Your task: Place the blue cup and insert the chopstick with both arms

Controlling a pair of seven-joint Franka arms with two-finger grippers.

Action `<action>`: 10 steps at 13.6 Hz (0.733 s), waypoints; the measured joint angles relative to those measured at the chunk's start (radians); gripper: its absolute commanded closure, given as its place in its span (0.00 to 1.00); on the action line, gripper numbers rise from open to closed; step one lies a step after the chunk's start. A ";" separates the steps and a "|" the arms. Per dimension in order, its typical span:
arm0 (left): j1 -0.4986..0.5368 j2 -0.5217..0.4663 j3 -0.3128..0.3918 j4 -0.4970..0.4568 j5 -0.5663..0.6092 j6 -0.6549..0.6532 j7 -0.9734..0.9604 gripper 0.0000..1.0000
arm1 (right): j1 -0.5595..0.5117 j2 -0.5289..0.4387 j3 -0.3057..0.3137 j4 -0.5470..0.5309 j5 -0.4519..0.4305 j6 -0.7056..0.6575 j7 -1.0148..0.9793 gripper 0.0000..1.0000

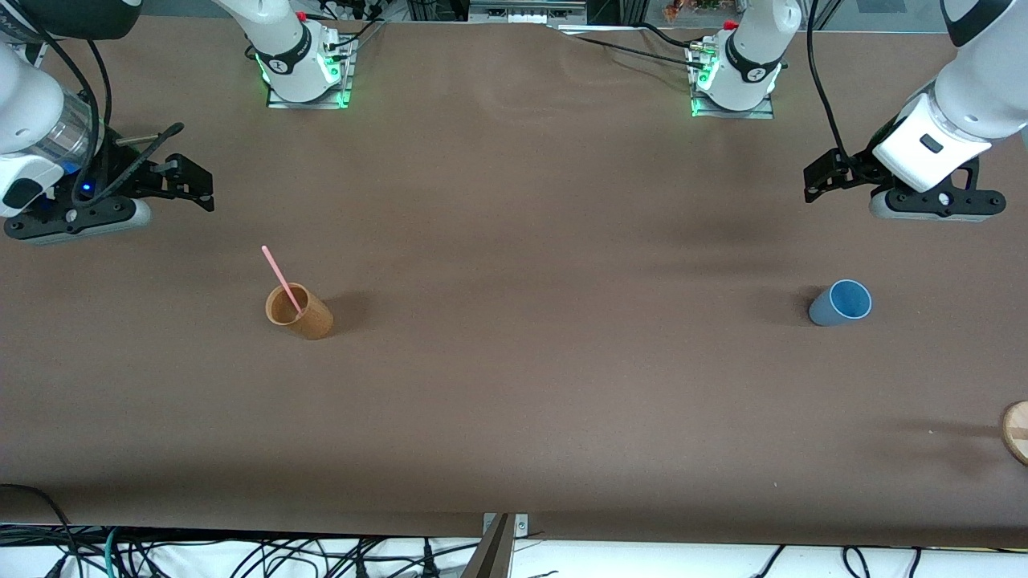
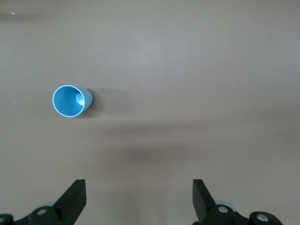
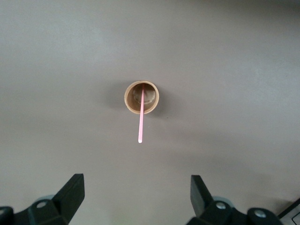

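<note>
The brown table (image 1: 514,401) fills nearly the whole front view, with the 2 arm bases along its top edge. The right arm (image 1: 32,120) comes in at the upper left of the frame and the left arm (image 1: 972,88) at the upper right; both wait in the air, neither touching anything.

The right gripper (image 1: 189,183) hangs over bare table at the right arm's end, fingers spread wide and holding nothing. In the right wrist view its 2 black fingertips (image 3: 72,190) stand far apart at the bottom of the frame (image 3: 136,194). The left gripper (image 1: 819,181) hangs over bare table at the left arm's end, also spread wide and empty; the left wrist view shows the same wide gap (image 2: 139,197).

The tan cup (image 1: 299,311) stands upright in the middle left of the front frame, lower in the picture than the right gripper and well apart from it. In the right wrist view it sits at frame centre (image 3: 141,97).

The blue cup (image 1: 841,303) stands upright in the middle right of the frame, well apart from the left gripper. In the left wrist view it lies at centre left (image 2: 71,101).

The pink chopstick (image 1: 281,279) leans inside the tan cup, its free end slanting up over the rim toward the right gripper (image 3: 141,117).

A round wooden piece (image 1: 1017,429) is cut off by the frame's lower right edge.
</note>
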 measured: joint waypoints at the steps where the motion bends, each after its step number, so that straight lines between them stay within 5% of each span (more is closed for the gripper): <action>1: 0.000 0.000 -0.001 0.004 0.000 -0.006 0.000 0.00 | 0.000 0.000 0.000 0.000 0.000 0.000 0.002 0.00; 10: -0.009 0.022 -0.019 0.049 0.000 -0.021 0.000 0.00 | 0.001 -0.001 0.000 -0.001 0.000 0.003 0.009 0.00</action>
